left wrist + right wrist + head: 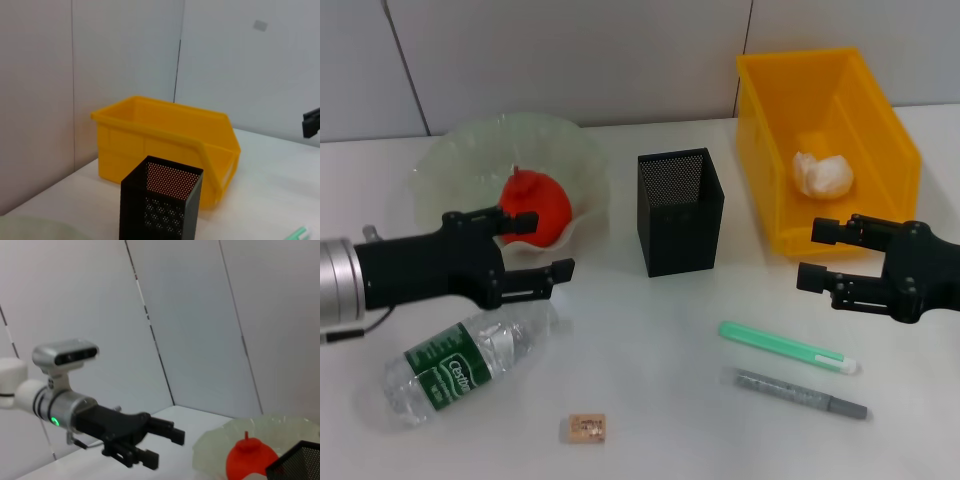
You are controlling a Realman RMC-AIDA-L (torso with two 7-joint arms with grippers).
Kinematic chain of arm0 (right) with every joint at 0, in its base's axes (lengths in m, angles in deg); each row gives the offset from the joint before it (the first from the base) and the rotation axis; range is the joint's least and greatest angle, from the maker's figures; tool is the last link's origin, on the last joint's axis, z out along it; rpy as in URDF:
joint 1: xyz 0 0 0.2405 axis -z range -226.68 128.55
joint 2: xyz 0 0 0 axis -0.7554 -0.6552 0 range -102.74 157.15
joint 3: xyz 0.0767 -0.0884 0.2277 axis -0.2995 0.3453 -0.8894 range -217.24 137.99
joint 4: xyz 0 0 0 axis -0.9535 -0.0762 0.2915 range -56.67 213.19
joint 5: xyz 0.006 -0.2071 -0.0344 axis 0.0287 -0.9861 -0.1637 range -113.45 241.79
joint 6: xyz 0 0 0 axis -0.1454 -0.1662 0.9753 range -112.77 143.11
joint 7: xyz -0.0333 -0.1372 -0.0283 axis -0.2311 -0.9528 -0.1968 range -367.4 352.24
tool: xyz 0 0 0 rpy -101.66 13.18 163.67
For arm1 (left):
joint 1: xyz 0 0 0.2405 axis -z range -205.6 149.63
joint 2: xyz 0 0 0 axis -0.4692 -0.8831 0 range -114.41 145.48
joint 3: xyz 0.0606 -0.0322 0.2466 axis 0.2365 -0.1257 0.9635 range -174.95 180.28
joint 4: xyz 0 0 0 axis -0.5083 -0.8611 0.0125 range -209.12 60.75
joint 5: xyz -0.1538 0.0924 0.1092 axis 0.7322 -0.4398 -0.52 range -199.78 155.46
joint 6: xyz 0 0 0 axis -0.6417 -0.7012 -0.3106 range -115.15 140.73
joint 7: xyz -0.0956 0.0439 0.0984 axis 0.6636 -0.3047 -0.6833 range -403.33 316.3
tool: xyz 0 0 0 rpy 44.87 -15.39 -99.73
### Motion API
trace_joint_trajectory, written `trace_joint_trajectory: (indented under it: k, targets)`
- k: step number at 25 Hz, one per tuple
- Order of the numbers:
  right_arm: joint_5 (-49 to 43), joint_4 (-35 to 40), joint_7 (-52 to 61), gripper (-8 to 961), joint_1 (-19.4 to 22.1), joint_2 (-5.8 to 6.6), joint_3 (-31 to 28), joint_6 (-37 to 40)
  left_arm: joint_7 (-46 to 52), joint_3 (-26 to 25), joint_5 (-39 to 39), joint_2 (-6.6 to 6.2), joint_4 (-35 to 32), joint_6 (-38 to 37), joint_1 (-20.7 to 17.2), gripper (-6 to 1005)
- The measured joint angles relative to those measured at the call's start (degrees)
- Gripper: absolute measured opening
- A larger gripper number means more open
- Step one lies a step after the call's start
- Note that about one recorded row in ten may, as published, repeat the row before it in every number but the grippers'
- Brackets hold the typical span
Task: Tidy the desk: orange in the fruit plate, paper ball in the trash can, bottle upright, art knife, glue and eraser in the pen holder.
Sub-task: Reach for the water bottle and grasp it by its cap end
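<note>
Head view, near to far: small tan eraser [583,428] at the front edge of the white table [650,330], bottle [465,360] lying on its side at left, grey art knife [800,393] and green glue stick [788,347] loose at right, well apart from the black mesh pen holder [680,210] mid-table. Left gripper [548,245] hovers spread and empty above the bottle's neck end, in front of the fruit plate [450,165], which holds the orange [536,205]; right gripper [812,255] hangs spread and empty before the yellow trash can [825,140], paper ball [822,173] inside. Grey panel wall [570,50] behind; the left fingers cover part of the orange, and the right wrist view shows the left gripper [165,447], the plate and part of the pen holder.
</note>
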State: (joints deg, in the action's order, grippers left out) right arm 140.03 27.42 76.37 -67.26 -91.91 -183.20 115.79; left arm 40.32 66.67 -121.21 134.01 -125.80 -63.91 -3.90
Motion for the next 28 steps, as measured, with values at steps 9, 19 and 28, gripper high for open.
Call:
trace_joint_trajectory:
  k: [9,19,28]
  targets:
    - [0.08,2.79,-1.71,763,0.01,0.00,-0.12,-1.07,25.62,6.40,-12.93,0.01,-21.08,-0.66,0.78,798]
    - [0.09,3.21,-4.09,763,1.23,-0.07,-0.65,-0.45,42.75,9.76,-22.36,0.01,-33.11,-1.09,1.61,799]
    - [0.09,4.25,-5.72,762,2.30,-0.19,-0.64,1.03,52.03,17.10,-33.28,0.17,-35.12,-0.49,3.94,798]
